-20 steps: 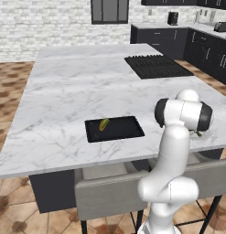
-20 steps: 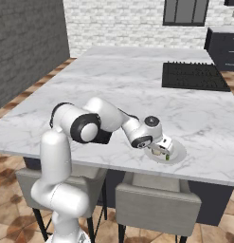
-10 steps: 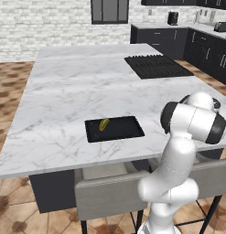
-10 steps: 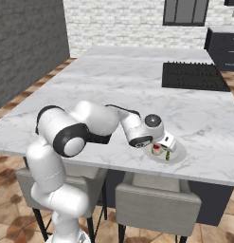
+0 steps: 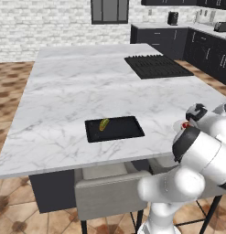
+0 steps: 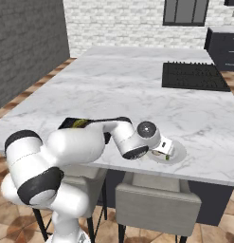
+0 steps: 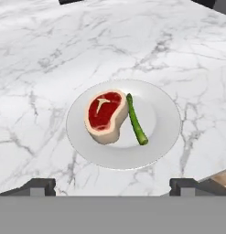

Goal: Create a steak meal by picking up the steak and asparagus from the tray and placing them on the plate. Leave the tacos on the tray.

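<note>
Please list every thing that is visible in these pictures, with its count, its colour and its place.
steak: one, red with pale fat rim, on the plate, left of the asparagus in the hand view
asparagus: one, dark green, on the plate beside the steak
plate: one, white, on the counter near its edge
taco: one, yellow-green, on the tray
tray: one, black, on the counter
stovetop: one, black, far side of the counter
counter: one, white marble
chairs: two, grey, at the counter's near side
gripper: one, open, above the plate
</note>
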